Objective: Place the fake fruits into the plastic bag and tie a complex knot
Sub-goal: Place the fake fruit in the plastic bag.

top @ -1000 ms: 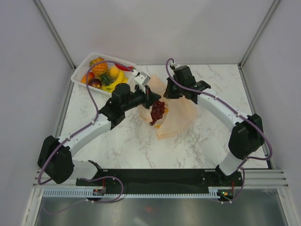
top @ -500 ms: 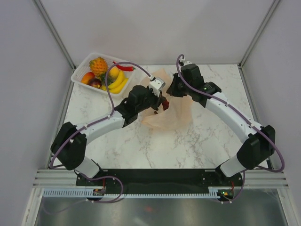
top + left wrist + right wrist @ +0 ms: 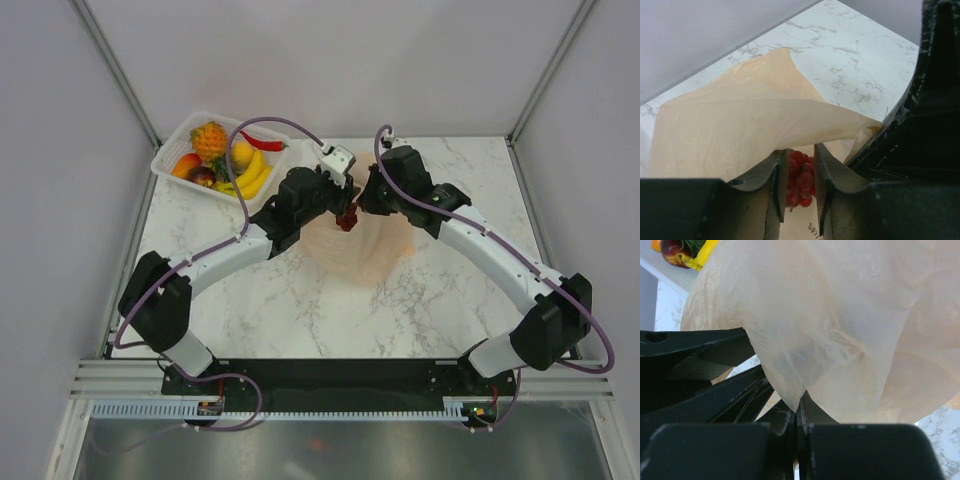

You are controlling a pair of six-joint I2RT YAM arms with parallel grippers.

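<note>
Left wrist: my left gripper [image 3: 800, 151] part-open over dark-red plastic grapes [image 3: 801, 180]; right gripper [image 3: 799, 410] pinching translucent peach plastic bag [image 3: 740, 120]; other fruits [image 3: 215, 160] wait in white lattice basket [image 3: 160, 166].

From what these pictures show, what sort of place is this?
Probably a robot test cell, not a home: plain grey walls with metal corner posts enclose a marble-pattern table, and the left arm and right arm are bolted to a black plate at its near edge.
</note>
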